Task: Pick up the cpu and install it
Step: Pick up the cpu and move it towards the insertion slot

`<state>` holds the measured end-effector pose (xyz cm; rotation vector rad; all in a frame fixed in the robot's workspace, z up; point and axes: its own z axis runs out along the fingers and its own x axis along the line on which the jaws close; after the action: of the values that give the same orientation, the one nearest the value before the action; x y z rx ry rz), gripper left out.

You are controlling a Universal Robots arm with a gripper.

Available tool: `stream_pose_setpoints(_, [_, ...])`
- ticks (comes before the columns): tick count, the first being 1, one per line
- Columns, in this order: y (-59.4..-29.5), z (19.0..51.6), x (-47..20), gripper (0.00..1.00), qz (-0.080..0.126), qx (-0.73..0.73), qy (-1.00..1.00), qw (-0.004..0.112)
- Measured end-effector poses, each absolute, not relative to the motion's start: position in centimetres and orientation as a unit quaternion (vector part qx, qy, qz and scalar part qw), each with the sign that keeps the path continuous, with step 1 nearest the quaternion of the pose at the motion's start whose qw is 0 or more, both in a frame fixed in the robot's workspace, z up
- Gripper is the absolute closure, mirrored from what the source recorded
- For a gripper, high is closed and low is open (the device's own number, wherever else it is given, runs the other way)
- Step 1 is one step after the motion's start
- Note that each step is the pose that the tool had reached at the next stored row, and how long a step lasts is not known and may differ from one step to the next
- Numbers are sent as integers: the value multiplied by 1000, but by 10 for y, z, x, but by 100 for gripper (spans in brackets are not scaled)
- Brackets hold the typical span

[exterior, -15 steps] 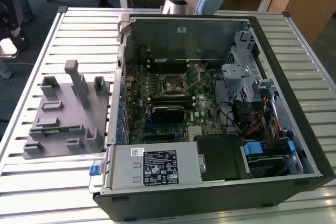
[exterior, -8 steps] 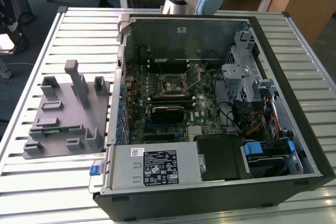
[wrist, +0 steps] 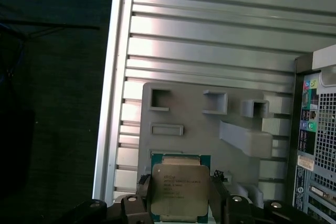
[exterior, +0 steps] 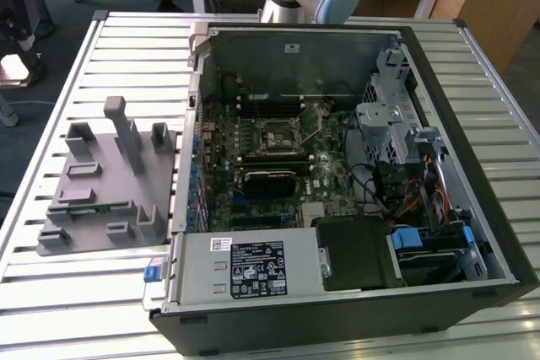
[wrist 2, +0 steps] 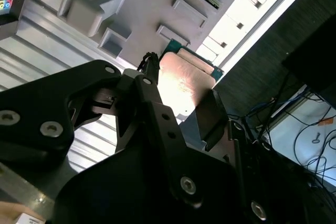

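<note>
Nothing could be read for certain. In the first wrist view the cpu (wrist: pixel 178 190) bore several lines of small dark print on its metal top, too fine to make out. On the grey power supply box (exterior: pixel 198 271), a black label (exterior: pixel 258 269) with white marks and a small white label (exterior: pixel 221 244) were likewise illegible.

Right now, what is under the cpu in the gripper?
In the first wrist view the gripper holds the cpu above the grey fixture plate on the slatted table. The plate's pockets past the chip show; the patch directly beneath it is covered.
</note>
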<state>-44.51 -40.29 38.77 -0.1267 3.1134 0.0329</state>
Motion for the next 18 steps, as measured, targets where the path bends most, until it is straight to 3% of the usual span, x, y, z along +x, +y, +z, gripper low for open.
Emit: stream_pose_setpoints(18, [-403,388,-413,47,11,-41,999,13])
